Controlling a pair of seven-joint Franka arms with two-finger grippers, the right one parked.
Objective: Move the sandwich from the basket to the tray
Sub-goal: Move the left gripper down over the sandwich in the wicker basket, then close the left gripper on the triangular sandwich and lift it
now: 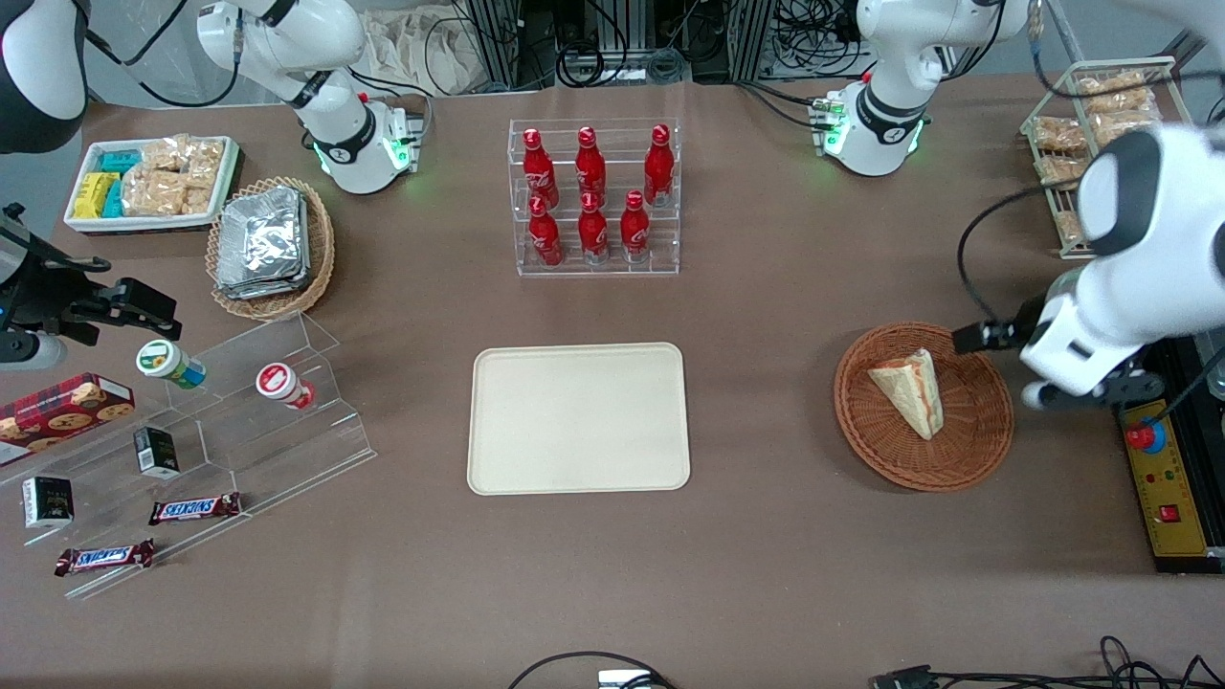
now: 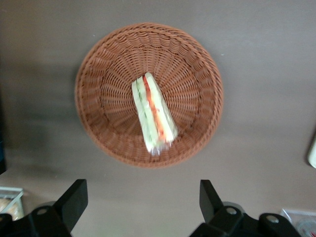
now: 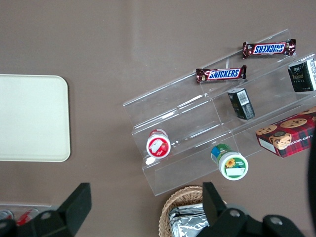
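While the sandwich (image 1: 910, 390) lies in the basket (image 1: 986, 435) toward the working arm's end of the table, nothing of the task is done in the front view: the tray (image 1: 578, 418) sits bare at the table's middle, well apart from the basket and nearer the camera than the bottle rack (image 1: 595, 196). The gripper (image 1: 971, 338) hangs high over the basket, above the sandwich and not touching it; its fingers cannot be judged here.

From the left wrist, the sandwich (image 2: 153, 112) lies on its side in the middle of the basket (image 2: 106, 64), red and green filling showing along the cut edge. The gripper (image 2: 139, 200) hovers above, off the rim, with fingers (image 2: 74, 198) spread wide and holding nothing.

From the right wrist, only a part of the tray (image 3: 32, 117) shows, bare.

Left to do, I judge: descend, grasp, lift, carry across, and set down on the tray.
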